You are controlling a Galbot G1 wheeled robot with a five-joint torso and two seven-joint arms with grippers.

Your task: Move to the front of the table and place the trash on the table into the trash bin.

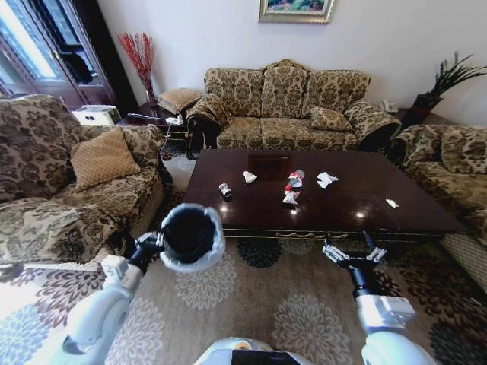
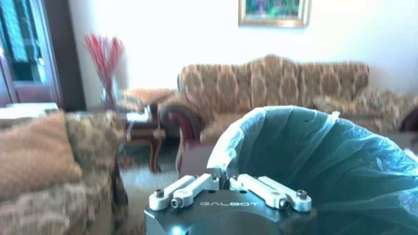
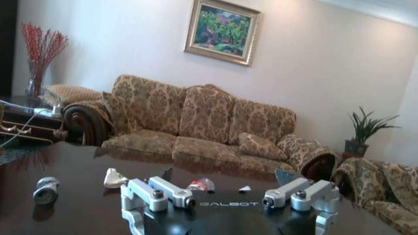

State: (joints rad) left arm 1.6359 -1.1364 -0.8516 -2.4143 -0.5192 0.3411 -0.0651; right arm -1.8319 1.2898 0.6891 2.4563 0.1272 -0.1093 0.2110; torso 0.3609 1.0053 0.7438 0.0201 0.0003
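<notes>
The dark glossy table (image 1: 335, 213) stands ahead of me on the rug. On its top lies the trash: a small dark-and-white lump (image 1: 225, 190), a white paper scrap (image 1: 249, 177), a crushed bottle with a red label (image 1: 294, 181), crumpled paper (image 1: 326, 179) and a small scrap (image 1: 391, 203). My left gripper (image 1: 154, 244) is shut on the rim of the bag-lined black trash bin (image 1: 190, 237), holding it up before the table's near left corner. The right gripper (image 1: 354, 255) hangs open just short of the table's front edge. In the right wrist view the lump (image 3: 44, 190) and bottle (image 3: 201, 184) lie beyond the open fingers (image 3: 156, 193).
A patterned sofa (image 1: 285, 106) stands behind the table, an armchair with a cushion (image 1: 84, 171) to the left, and another sofa (image 1: 449, 167) to the right. A floral rug (image 1: 259, 304) covers the floor between me and the table.
</notes>
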